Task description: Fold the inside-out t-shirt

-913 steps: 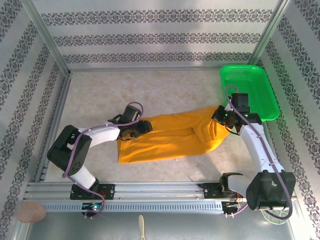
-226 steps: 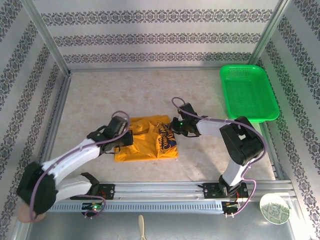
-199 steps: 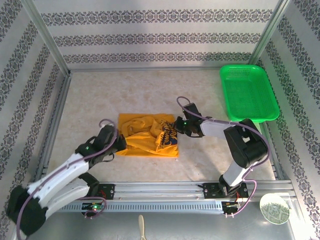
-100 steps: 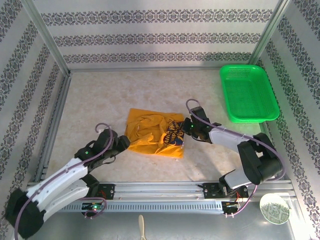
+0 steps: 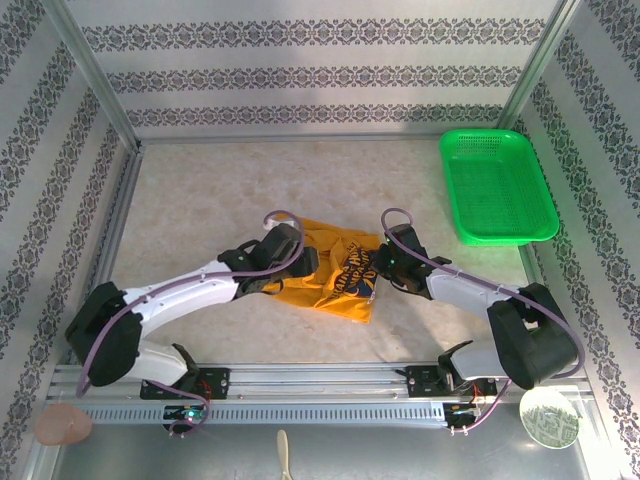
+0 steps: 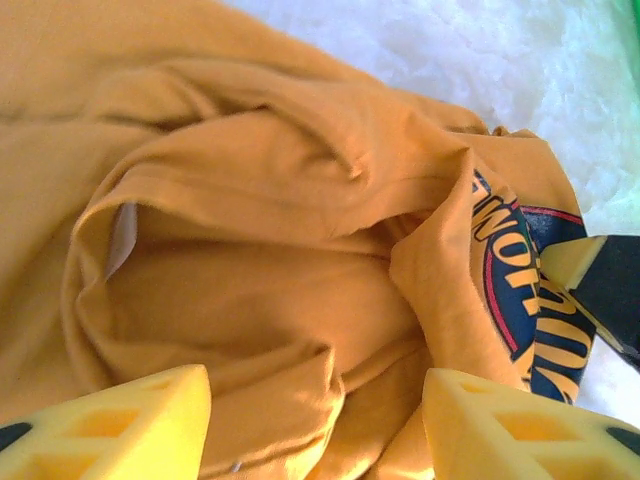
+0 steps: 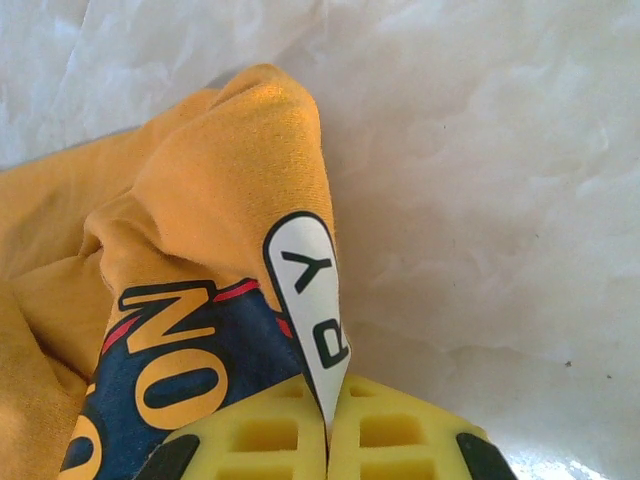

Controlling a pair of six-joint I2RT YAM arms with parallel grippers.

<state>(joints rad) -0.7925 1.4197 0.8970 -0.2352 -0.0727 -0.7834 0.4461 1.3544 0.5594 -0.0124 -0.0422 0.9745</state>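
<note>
Centre frame: right gripper [image 7: 328, 405] pinches the printed edge of a crumpled mustard-orange cotton t-shirt [image 5: 335, 292]. Left gripper [image 6: 315, 400] hangs over it, jaws wide.

You have the t-shirt [image 5: 335, 298] lying in a rumpled, bunched heap near the middle of the tabletop [image 5: 200, 200], not flat. Colour: mustard-orange. Its chest print [image 5: 352, 272], navy with orange and white lettering and a red outline, faces up on the heap's 3 o'clock side. A fold of the printed edge stands raised, pinched in the right tool [image 7: 328, 425]. A white label [image 6: 120, 232] shows inside the neck opening.
</note>
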